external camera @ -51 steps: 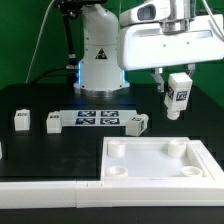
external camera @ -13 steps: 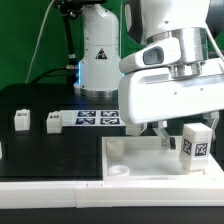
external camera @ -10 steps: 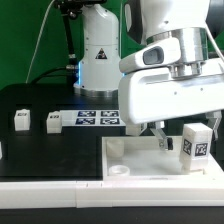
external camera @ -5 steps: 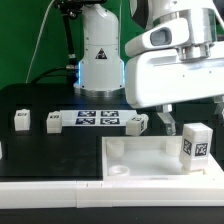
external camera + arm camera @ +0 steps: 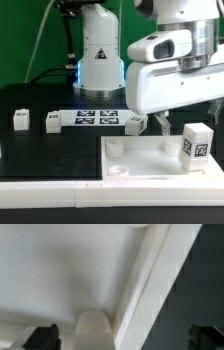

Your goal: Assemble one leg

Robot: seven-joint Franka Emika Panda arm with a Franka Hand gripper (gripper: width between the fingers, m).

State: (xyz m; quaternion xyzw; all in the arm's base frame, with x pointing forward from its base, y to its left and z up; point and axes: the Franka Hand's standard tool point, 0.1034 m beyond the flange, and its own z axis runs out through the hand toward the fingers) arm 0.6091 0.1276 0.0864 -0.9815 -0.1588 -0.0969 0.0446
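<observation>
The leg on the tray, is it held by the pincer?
No, the leg stands free on the tray, the open pincer apart above it.

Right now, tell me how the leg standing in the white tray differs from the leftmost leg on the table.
The standing leg rises upright in a corner of the white tray; the leftmost leg sits low and squat on the black table. The standing leg is close under the open claw; the leftmost leg is far off, at the exterior view's left. Both are white with a black-and-white tag.
</observation>
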